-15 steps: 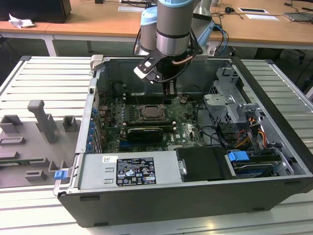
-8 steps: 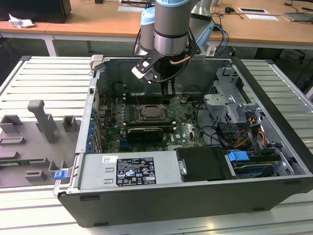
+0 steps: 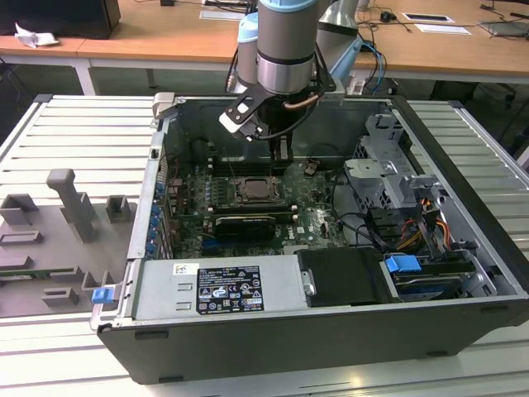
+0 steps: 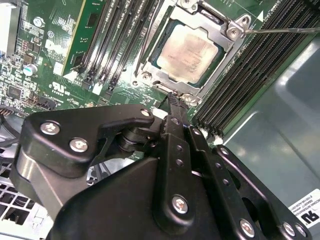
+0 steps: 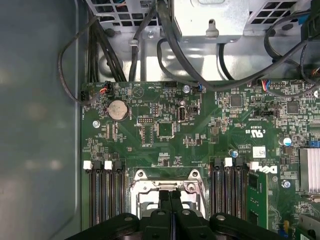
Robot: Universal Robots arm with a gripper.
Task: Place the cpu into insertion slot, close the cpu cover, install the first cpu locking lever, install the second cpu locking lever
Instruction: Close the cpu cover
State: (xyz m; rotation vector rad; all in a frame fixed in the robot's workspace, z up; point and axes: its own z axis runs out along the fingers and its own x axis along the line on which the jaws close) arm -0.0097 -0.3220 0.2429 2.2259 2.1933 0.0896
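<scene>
With the insertion slot (image 3: 256, 190) as the middle of the dial in the exterior view, the nearest thing is the grey power supply (image 3: 219, 285) at 6 o'clock. It lies along the front wall of the open computer case (image 3: 463, 157). Between it and the slot, a black expansion card (image 3: 244, 223) stands across the green motherboard (image 3: 310, 207). At 3 o'clock sits the metal drive cage (image 3: 384, 169). At 9 o'clock, outside the case on the slatted table (image 3: 83, 132), stand grey fixture blocks (image 3: 70, 198).

In the second wrist view the cpu (image 4: 187, 52) lies flat in the slot. Its pale metal top shows through the window of the cpu cover (image 4: 226, 50), which lies down around it. A thin locking lever (image 4: 280, 30) runs out from one corner of the socket, above the black memory slots (image 4: 260, 65).

The gripper (image 4: 173, 99) hangs at about 12 o'clock from the slot, just past its far edge. Its fingers are pressed together with nothing between them. The tips reach the cover's rim, though I cannot tell whether they touch it. In the first wrist view a coin-cell battery (image 5: 118, 109) sits on the board beyond the socket.

The arm (image 3: 285, 41) rises out of the case, and farthest off, at 12 o'clock, stand wooden desks (image 3: 430, 50).
</scene>
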